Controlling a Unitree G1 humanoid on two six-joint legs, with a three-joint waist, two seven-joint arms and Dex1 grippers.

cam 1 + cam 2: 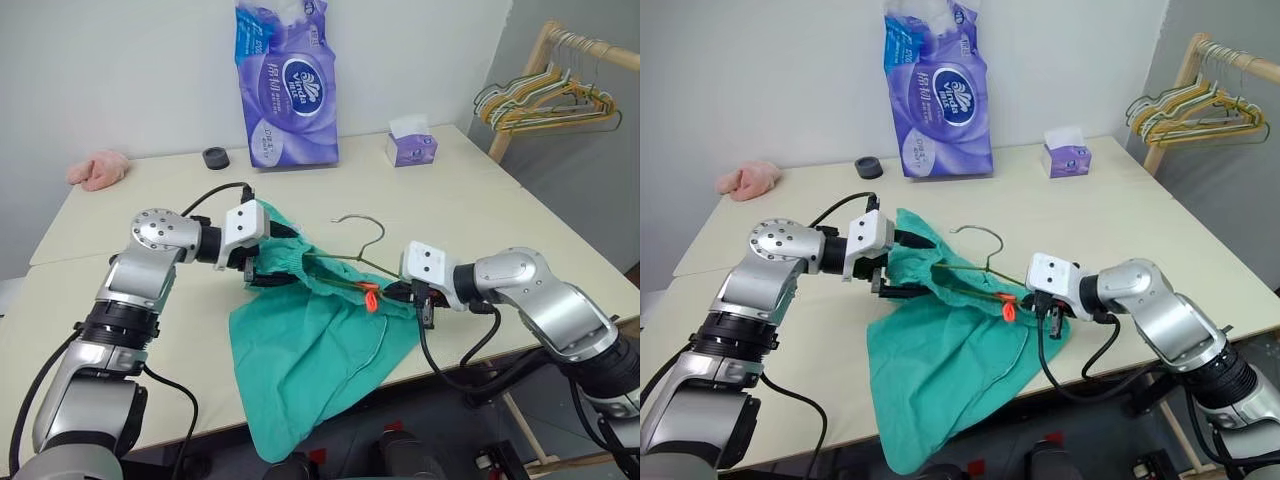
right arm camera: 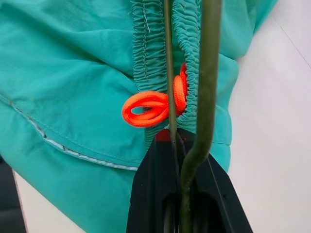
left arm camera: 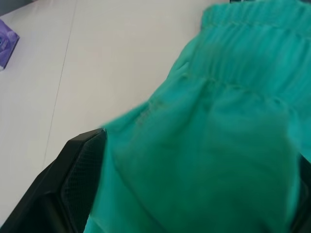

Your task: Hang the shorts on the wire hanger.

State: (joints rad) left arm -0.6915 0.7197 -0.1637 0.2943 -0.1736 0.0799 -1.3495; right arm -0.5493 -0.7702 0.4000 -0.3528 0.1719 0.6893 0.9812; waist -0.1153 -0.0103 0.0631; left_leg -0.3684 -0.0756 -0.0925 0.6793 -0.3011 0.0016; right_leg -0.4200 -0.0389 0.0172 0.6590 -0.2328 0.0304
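Currently my right tool [image 2: 187, 145] is clamped on the wire hanger [image 1: 355, 262], which runs through the waistband of the shorts [image 1: 310, 350] draped over the counter [image 1: 480, 200] edge; my left tool [image 1: 902, 265] stands wide around the fabric.

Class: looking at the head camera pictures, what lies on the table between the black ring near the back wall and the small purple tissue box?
The tall purple tissue-roll pack stands between the black ring and the tissue box, seen in both eye views.

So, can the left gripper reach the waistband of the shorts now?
Probably yes: the open left gripper is already at the shorts, their waistband fabric between its fingers, nothing blocking it.
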